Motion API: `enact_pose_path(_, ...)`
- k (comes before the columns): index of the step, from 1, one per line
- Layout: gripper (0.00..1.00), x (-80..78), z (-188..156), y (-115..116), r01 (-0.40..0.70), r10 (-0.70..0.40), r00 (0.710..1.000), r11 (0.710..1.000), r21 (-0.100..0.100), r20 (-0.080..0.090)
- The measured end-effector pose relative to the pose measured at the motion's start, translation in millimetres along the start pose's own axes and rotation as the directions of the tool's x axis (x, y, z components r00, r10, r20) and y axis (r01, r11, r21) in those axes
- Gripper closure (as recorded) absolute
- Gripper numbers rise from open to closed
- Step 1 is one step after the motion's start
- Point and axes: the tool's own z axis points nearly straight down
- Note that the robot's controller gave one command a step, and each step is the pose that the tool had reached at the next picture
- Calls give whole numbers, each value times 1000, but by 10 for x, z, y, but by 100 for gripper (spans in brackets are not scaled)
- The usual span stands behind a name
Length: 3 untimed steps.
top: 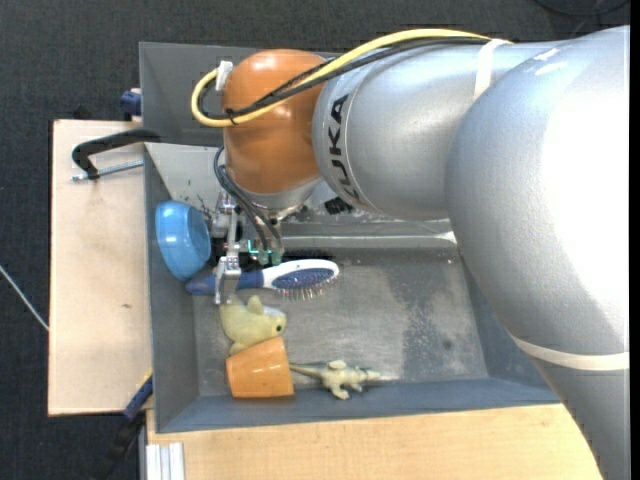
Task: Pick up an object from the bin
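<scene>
Hairbrush (pixel 300 276) — white, blue bristle pad, blue handle — lies left of the middle of the grey bin (pixel 420 318), head pointing right, handle toward the blue bowl (pixel 180 238). Claw (pixel 230 268) sits right over the handle end of the brush. Cannot tell how far open it is or whether it has hold of anything. Bowl is just left of the claw, tipped against the left wall. Pale yellow soft toy (pixel 250 322) just below the brush, orange cup (pixel 259 370) touching it underneath, small lizard figure (pixel 340 376) beside the cup's right — along the near wall.
</scene>
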Motion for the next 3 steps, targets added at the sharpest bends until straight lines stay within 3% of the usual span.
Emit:
enact_pose_path(1,0,428,625,-733,48,-48,999,999,-8,25)
enact_pose_path(2,100,415,605,-741,47,-46,999,999,-9,29)
enact_pose_path(3,100,479,-740,-686,80,-80,997,997,-3,19)
